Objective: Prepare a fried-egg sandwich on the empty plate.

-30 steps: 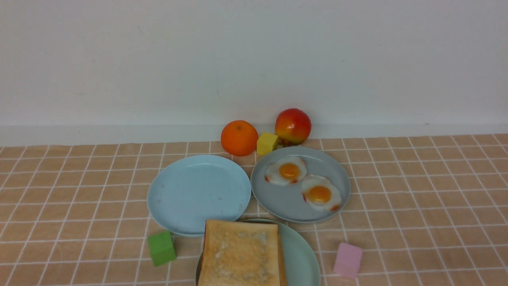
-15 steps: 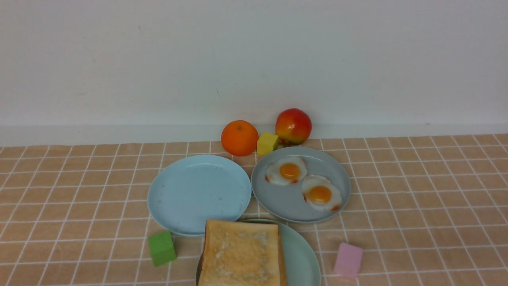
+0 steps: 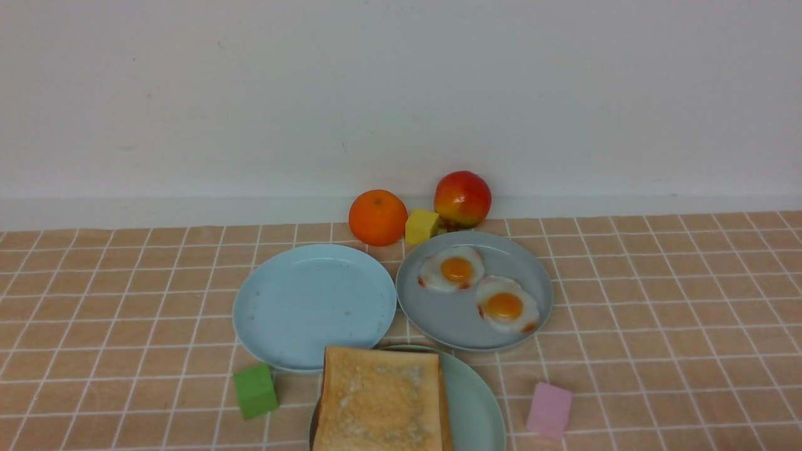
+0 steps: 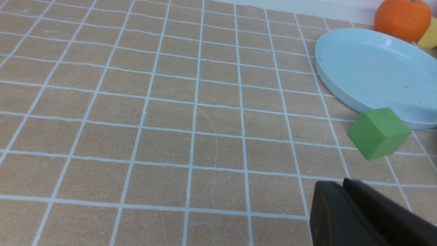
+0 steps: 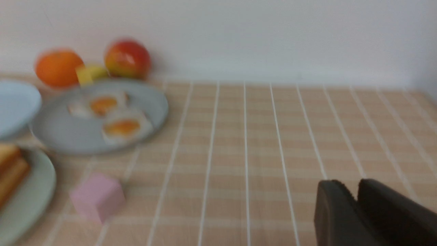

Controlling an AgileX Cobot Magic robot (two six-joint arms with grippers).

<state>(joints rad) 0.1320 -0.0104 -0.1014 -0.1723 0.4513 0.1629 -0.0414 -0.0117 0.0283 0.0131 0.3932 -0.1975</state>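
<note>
A golden-brown toast slice [image 3: 379, 401] lies on the pale mint-green plate [image 3: 476, 401] at the near edge, with a second slice's crust showing under its right side. In the blurred right wrist view the toast [image 5: 10, 167] looks like two stacked slices on that plate [image 5: 34, 198]. Two toy fried eggs [image 3: 451, 269] [image 3: 506, 305] lie on the grey-blue plate [image 3: 451, 319]. Neither gripper shows in the front view. My left gripper [image 4: 343, 182] is shut and empty above bare tablecloth. My right gripper [image 5: 355, 184] is part open and empty, off to the right of the plates.
A bare sky-blue plate [image 3: 307, 307] sits left of the grey-blue one. An orange [image 3: 378, 217], a yellow block [image 3: 421, 226] and an apple [image 3: 462, 198] stand at the back by the wall. A green cube [image 3: 255, 391] and a pink block [image 3: 549, 410] flank the mint-green plate.
</note>
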